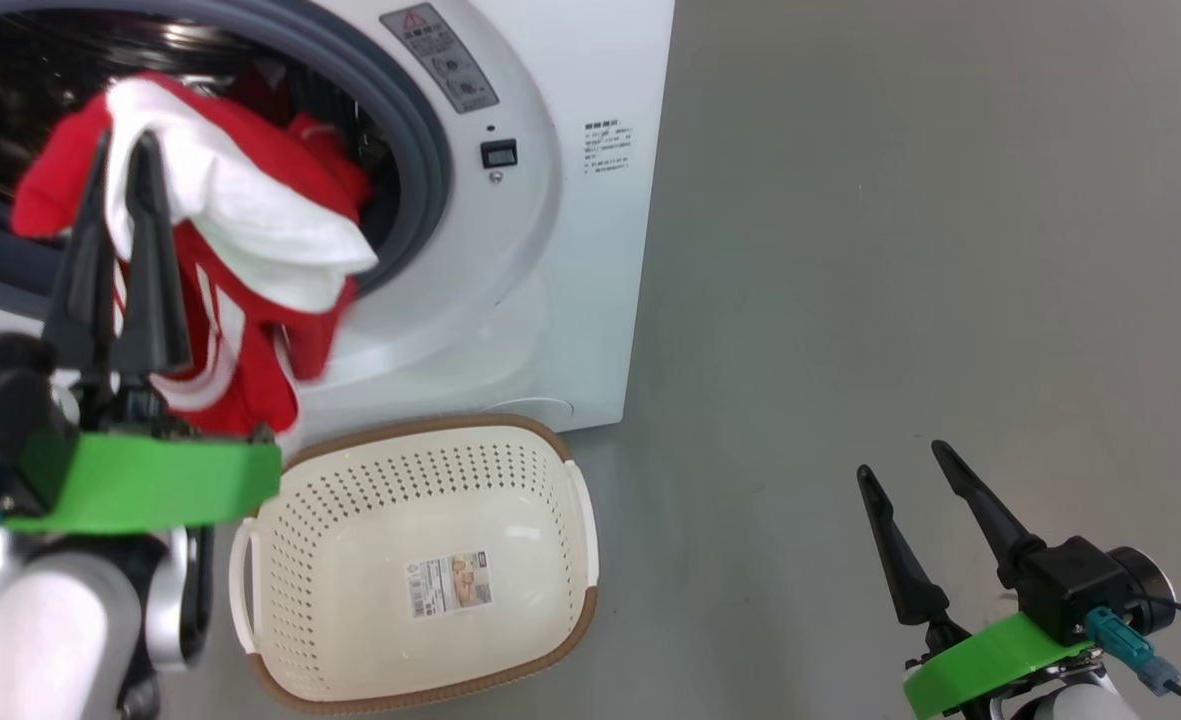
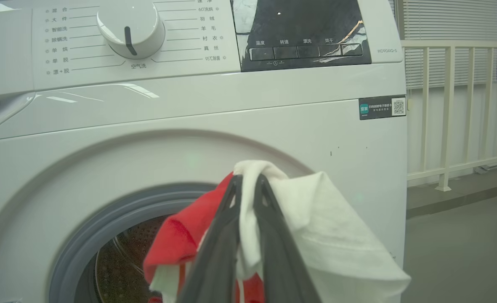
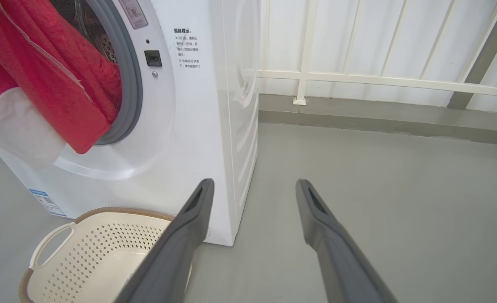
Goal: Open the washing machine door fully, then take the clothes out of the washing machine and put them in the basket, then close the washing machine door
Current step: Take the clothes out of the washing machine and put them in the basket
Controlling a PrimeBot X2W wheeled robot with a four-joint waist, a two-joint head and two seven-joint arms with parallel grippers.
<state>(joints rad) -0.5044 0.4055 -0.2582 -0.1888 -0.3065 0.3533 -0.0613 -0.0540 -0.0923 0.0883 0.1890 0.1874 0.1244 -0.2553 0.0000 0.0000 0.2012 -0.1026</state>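
The white washing machine (image 1: 570,250) stands with its drum mouth uncovered; the washing machine door is out of view. Red and white clothes (image 1: 250,240) hang out of the grey rubber ring, pinched by my left gripper (image 1: 125,145), which is shut on them in front of the opening. In the left wrist view the fingers of my left gripper (image 2: 248,181) clamp a white fold of the clothes (image 2: 315,227). The cream basket (image 1: 540,470) sits on the floor just below the opening, with nothing in it. My right gripper (image 1: 900,460) hovers open at the lower right, over bare floor.
Grey floor (image 1: 900,250) stretches to the right of the washing machine. A white railing (image 3: 357,80) and wall stand behind it in the right wrist view. The basket (image 3: 75,269) lies at that view's lower left, well to the left of my right gripper (image 3: 254,187).
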